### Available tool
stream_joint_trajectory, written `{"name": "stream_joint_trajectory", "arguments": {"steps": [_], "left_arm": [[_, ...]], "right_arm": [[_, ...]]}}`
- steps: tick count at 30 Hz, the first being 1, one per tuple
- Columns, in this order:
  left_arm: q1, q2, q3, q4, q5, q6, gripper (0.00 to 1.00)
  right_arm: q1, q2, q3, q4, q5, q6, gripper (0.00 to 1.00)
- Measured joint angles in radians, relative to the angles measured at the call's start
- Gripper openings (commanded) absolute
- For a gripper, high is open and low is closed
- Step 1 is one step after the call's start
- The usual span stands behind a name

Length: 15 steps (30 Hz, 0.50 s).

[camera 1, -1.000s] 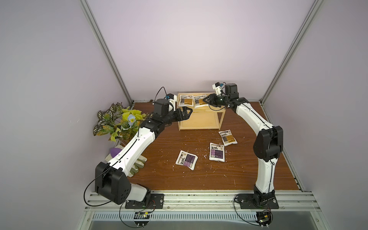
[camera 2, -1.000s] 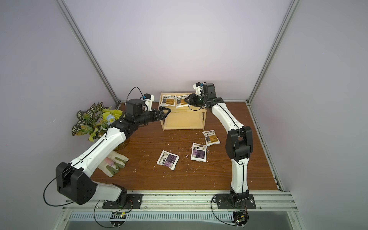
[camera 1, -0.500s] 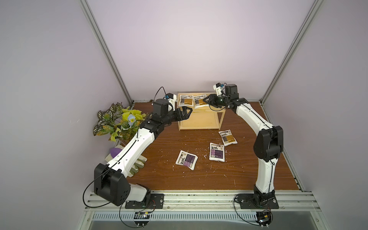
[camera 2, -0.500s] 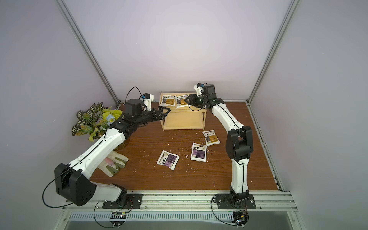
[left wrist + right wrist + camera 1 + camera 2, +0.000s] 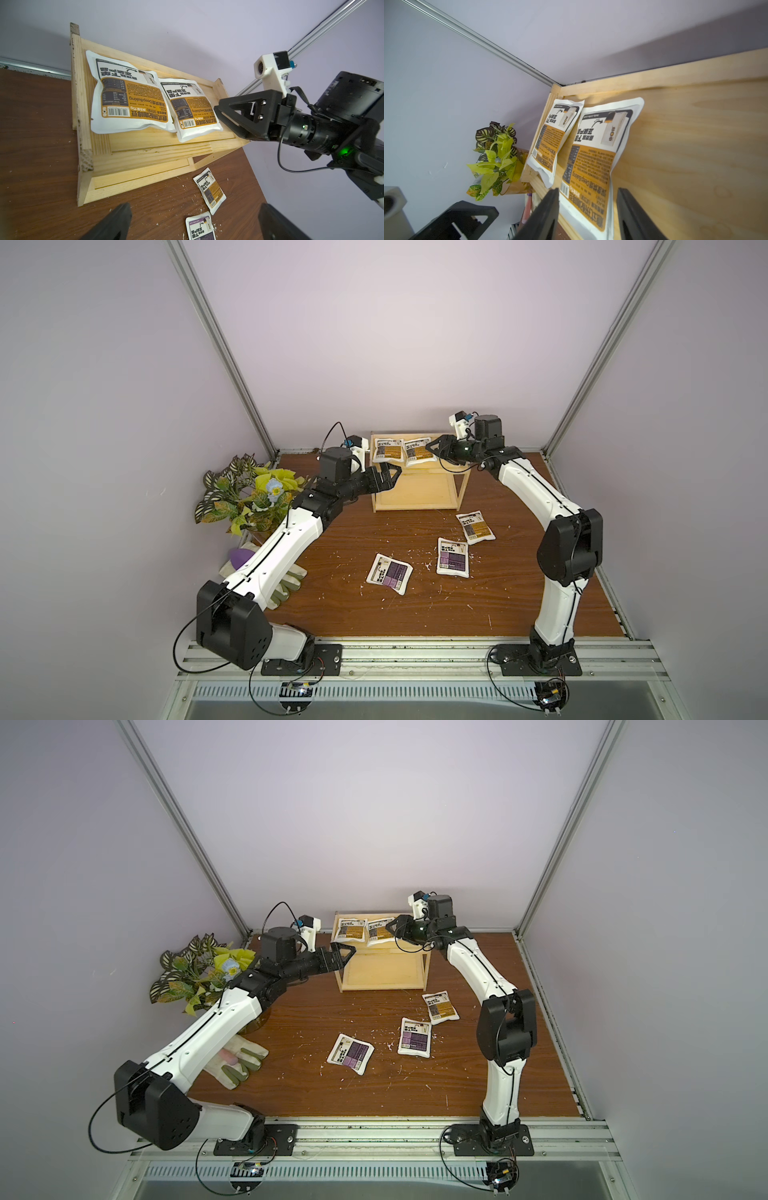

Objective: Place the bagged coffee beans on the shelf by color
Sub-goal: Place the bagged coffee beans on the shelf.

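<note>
Two orange pouches [image 5: 387,449] [image 5: 417,451] lie side by side on the shelf's [image 5: 415,498] top board. The right tool [image 5: 433,446] has its jaws apart around one pouch's end. The left tool [image 5: 388,472] is open and empty beside the shelf. A third orange pouch [image 5: 475,527] and two purple pouches [image 5: 453,562] [image 5: 390,573] lie on the bench [image 5: 498,605].

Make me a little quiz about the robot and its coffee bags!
1. True or false: two orange bags lie on the shelf's top board.
2. How many bags lie on the table?
3. The left gripper is: A holding a bag, B open and empty, C out of sight.
Key: 1 true. 2 three: one orange bag, two purple bags. 3 B.
</note>
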<state>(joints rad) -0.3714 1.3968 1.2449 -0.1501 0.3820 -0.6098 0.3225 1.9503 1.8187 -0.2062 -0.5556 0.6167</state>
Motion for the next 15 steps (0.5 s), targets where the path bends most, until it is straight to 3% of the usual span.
{"name": "stream_joint_trajectory", "arguments": {"steps": [15], "left_arm": [[0.0, -0.001, -0.006, 0.012, 0.0, -0.008, 1.0]], "right_arm": [[-0.002, -0.022, -0.068, 0.03, 0.0, 0.019, 0.52]]}}
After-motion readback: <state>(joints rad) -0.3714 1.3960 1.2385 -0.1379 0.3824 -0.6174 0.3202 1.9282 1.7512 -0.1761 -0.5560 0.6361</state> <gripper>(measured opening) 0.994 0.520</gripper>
